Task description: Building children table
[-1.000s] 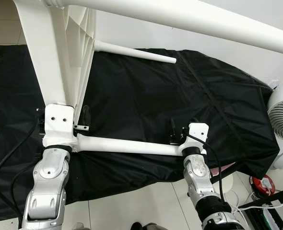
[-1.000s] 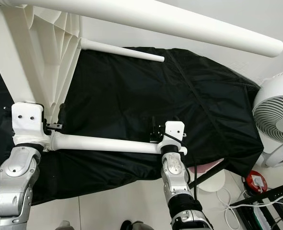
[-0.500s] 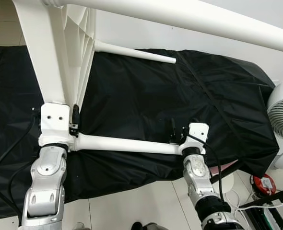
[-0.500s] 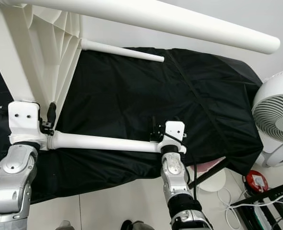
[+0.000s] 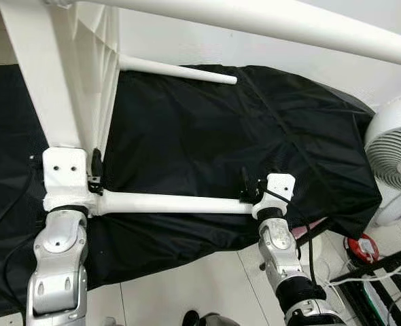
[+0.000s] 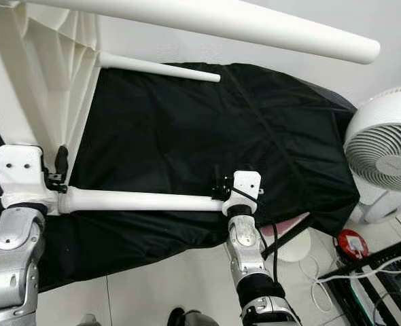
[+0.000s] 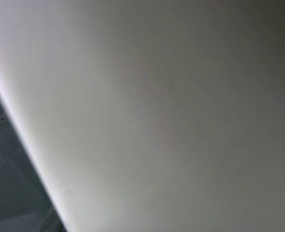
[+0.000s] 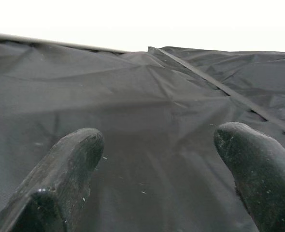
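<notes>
No brand, label or writing can be read on anything here. A white round plastic table leg (image 5: 177, 202) lies level across the front of the scene, its long axis running from the robot's left to its right, over a black crinkled fabric sheet (image 5: 255, 136) that is spread over a table. The leg's left end meets a white ribbed plastic table frame (image 5: 58, 88), which rises steeply up and away at the left; a second thin white leg (image 5: 180, 70) sticks out from that frame farther back and points to the right, and a thick white tube (image 5: 289, 26) crosses the top of the picture on a slant. The left claw (image 5: 92, 175) sits at the joint of leg and frame, its white wrist block against the frame; whether its black fingers are spread or pressed together cannot be told, and its wrist view gives a blurred pale surface very close up. The right claw (image 6: 222, 188) is at the leg's right end, and in its wrist view the two black fingers (image 8: 70, 159) stand spread wide apart over the black sheet with nothing between them. A white round fan (image 6: 384, 149) stands on the tiled floor (image 5: 207, 285) at the right, beside a small red round object (image 6: 350, 243) and white cables (image 6: 343, 275).
</notes>
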